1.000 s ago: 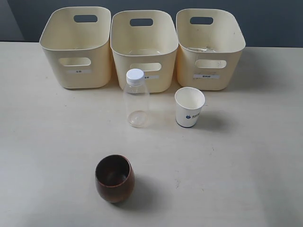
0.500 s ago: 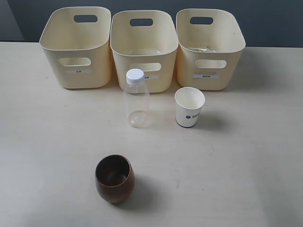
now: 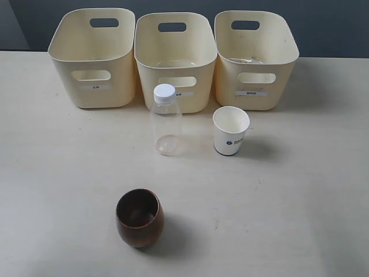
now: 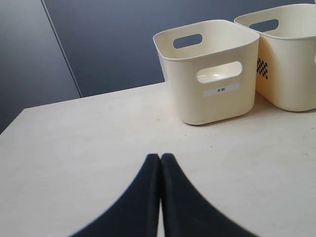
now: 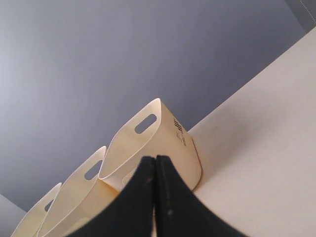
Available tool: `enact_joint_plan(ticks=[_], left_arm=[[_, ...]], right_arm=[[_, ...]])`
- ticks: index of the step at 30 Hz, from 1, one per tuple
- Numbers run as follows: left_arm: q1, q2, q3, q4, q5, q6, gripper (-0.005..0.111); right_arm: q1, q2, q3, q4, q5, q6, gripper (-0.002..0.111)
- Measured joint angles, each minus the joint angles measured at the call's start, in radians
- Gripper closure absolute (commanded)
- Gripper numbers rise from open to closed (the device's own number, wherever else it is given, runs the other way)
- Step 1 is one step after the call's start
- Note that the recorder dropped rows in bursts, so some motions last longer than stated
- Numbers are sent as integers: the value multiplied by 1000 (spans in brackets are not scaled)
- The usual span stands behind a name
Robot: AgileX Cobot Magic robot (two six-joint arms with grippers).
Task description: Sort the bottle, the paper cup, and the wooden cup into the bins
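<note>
A clear bottle (image 3: 166,124) with a white cap stands upright before the middle of three cream bins (image 3: 176,57). To its right stands the white paper cup (image 3: 230,130) with a blue logo. Nearer the front sits the dark wooden cup (image 3: 139,217), upright. No arm shows in the exterior view. In the left wrist view my left gripper (image 4: 160,157) is shut and empty above bare table, facing the left bin (image 4: 210,74). In the right wrist view my right gripper (image 5: 155,159) is shut and empty, with the right bin (image 5: 163,140) behind its tips.
The bins stand in a row at the table's (image 3: 300,190) far edge, against a dark grey wall (image 3: 323,26). Each carries a small label on its front.
</note>
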Motion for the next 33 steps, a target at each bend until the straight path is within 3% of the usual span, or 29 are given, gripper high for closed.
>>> enact_joint_plan(ticks=[33], left_arm=[[0, 0, 0, 0, 0, 0, 107]], right_arm=[[12, 0, 0, -10, 51, -37, 109]])
